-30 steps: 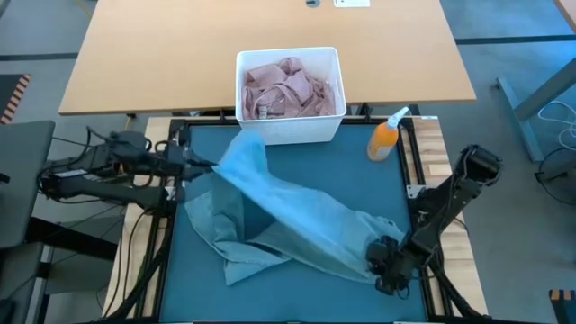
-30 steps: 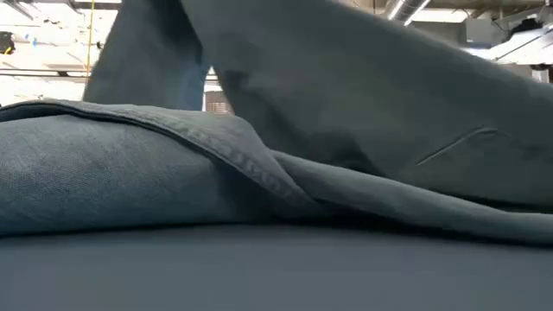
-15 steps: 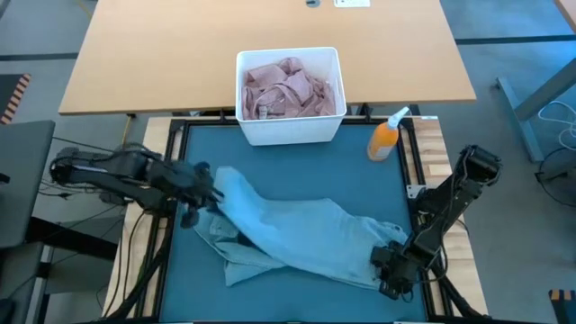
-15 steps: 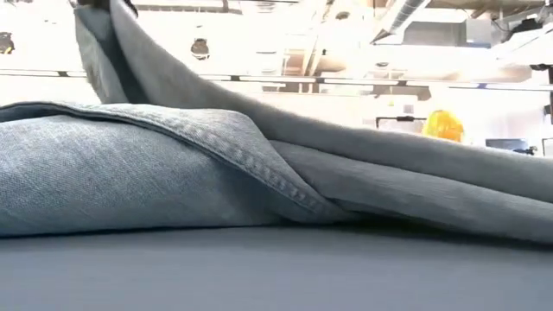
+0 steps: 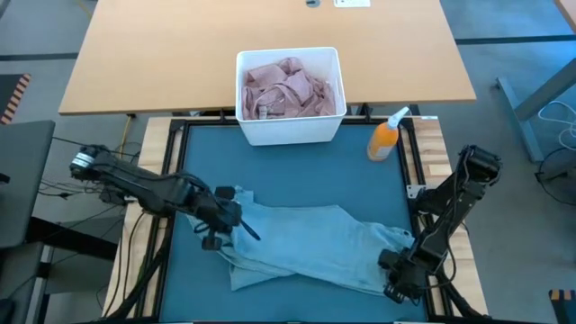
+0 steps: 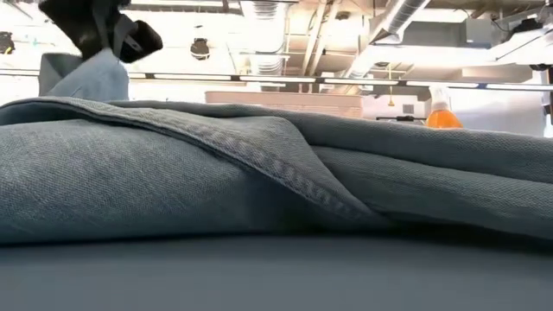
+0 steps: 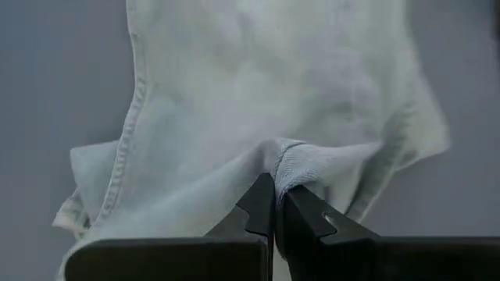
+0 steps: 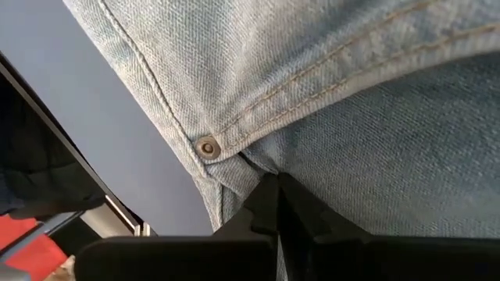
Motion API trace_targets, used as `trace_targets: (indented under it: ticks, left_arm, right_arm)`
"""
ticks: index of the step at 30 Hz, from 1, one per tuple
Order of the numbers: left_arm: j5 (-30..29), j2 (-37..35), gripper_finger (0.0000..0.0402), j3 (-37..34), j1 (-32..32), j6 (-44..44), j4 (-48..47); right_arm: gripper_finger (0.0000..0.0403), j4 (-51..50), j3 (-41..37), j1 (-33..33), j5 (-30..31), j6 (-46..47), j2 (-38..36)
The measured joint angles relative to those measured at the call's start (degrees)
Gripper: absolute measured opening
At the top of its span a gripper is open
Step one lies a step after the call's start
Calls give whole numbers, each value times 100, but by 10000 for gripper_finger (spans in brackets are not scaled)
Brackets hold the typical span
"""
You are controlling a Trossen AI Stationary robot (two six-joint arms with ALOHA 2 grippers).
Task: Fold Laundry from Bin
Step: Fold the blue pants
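Light blue denim jeans (image 5: pixel 306 238) lie crumpled and folded across the teal mat (image 5: pixel 360 180), from left of centre to the near right corner. My left gripper (image 5: pixel 234 216) is shut on their left end, low over the mat; the low view shows it as well (image 6: pixel 97 34). My right gripper (image 5: pixel 398 281) is shut on their right end by the mat's near right corner. The white bin (image 5: pixel 290 133) stands at the mat's far edge with a dusty pink shirt (image 5: pixel 288 88) heaped inside. My left gripper pinches a bunched fold of denim (image 7: pixel 291 168) between its two fingers, beside a stitched hem. The fingers slant down from the table's left. That end stands a little above the rest of the jeans, which lie slack on the mat. My right gripper pinches a seamed edge of the jeans (image 8: pixel 254 173) just beside a metal rivet (image 8: pixel 207 147), between its two fingers. The fingers point steeply down. The denim there lies on the mat, slack.
An orange spray bottle (image 5: pixel 385 137) stands at the mat's far right corner, right of the bin. A wooden tabletop (image 5: pixel 162 63) lies beyond the bin. Bare mat shows between the bin and the jeans and along the near edge.
My left gripper has come down and toward the table's right and near edge, tipping from near level to steeply down, still shut on the denim. The jeans' raised left part has sunk and folded over onto the rest. My right gripper has shifted slightly toward the near right corner.
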Motion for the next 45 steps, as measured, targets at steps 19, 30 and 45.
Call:
trace_targets:
  ticks: [19, 30, 45]
  left_arm:
    - [-2412, -206, 141, 505, 800, -776, -2277]
    - [-2147, -1272, 142, 505, 1460, -842, -2304]
    - [-341, -1707, 142, 487, 1469, 417, -1821]
  right_arm:
    - [28, -100, 4, 246, -49, 792, -4]
    - [28, -282, 11, 246, -40, 957, -7]
    - [26, -339, 11, 246, -53, 890, -4]
